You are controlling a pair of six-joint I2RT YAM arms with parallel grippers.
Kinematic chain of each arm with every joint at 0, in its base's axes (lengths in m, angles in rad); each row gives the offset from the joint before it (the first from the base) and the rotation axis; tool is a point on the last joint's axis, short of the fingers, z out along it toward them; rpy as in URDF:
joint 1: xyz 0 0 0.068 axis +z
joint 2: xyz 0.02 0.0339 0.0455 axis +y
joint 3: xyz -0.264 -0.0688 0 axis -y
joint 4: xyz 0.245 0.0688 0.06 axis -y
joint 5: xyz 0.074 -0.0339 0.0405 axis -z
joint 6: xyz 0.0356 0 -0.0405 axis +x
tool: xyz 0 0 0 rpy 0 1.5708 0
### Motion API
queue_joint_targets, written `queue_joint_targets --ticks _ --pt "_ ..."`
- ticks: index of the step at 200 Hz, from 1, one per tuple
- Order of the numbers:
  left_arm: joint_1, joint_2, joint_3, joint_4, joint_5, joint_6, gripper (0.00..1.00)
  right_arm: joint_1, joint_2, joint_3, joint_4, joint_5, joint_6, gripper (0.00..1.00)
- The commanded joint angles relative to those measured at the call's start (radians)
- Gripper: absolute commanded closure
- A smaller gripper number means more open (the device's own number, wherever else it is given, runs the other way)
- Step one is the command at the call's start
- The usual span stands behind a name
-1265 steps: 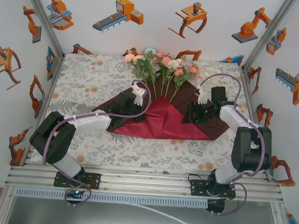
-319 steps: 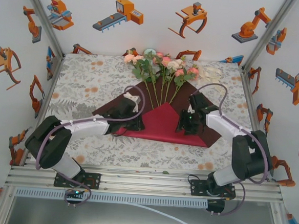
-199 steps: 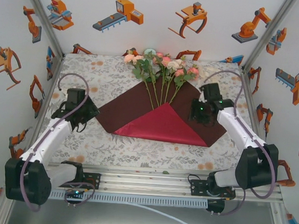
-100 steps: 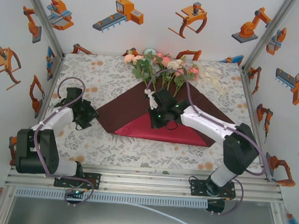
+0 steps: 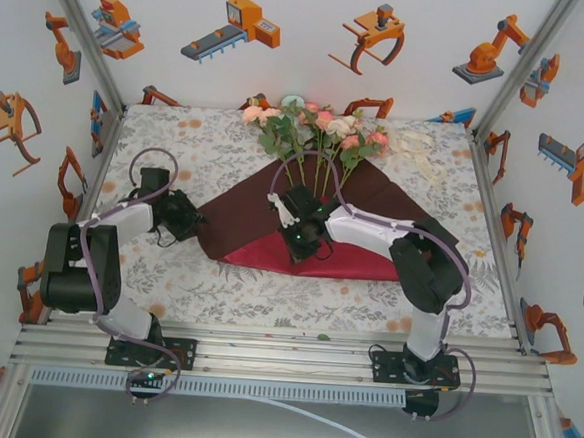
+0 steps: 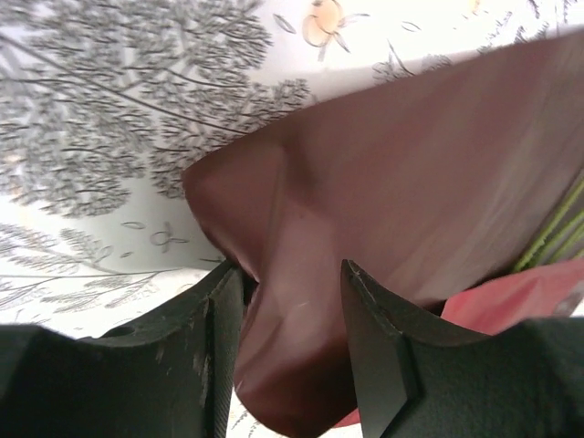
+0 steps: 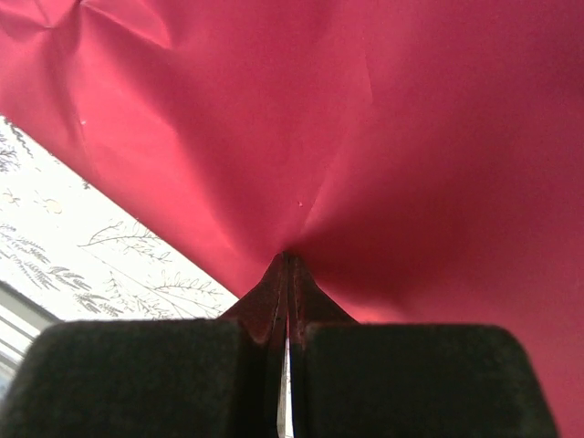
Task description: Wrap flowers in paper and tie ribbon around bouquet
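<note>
The dark red paper (image 5: 243,204) lies spread mid-table, its brighter red near flap (image 5: 354,258) folded up toward the flowers (image 5: 318,131), whose stems rest on it. My right gripper (image 5: 298,242) sits on that flap. In the right wrist view it (image 7: 287,257) is shut, and the red paper (image 7: 365,119) puckers into its tips. My left gripper (image 5: 190,220) is at the sheet's left corner. In the left wrist view it (image 6: 292,269) stands open, with the lifted corner of the paper (image 6: 411,164) between its jaws. The cream ribbon (image 5: 414,147) lies at the back right.
The patterned tablecloth (image 5: 166,150) covers the table inside white walls with metal corner posts (image 5: 79,34). Green stems (image 6: 557,228) show at the right edge of the left wrist view. The right arm stretches leftward across the near half of the sheet.
My right gripper has swung from the paper's right side leftward to the red flap and shut on it. My left gripper has moved left to the sheet's left corner, its jaws opening.
</note>
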Motion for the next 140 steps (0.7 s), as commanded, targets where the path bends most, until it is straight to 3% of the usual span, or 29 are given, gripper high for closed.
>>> queue_joint_targets --ticks 1,35,64,100,120,140 --pt "-0.021 0.014 0.005 0.052 0.068 -0.004 0.54 -0.003 0.014 0.023 0.005 0.002 -0.026 0.99" --pt "-0.022 -0.013 -0.01 0.059 0.052 -0.031 0.54 -0.004 0.016 0.015 0.003 0.003 -0.027 0.99" --pt "-0.032 -0.024 -0.012 0.087 0.111 -0.042 0.51 -0.004 0.01 0.006 0.001 0.005 -0.03 0.99" --pt "-0.064 -0.032 0.009 -0.035 0.015 0.054 0.53 -0.004 0.009 0.01 0.0 0.013 -0.032 0.99" --pt "-0.095 -0.029 0.049 -0.154 -0.073 0.14 0.65 -0.005 0.011 0.016 0.0 0.017 -0.033 0.99" --pt "-0.105 -0.059 0.086 -0.22 -0.048 0.132 0.91 -0.006 0.006 0.02 0.0 0.026 -0.031 0.98"
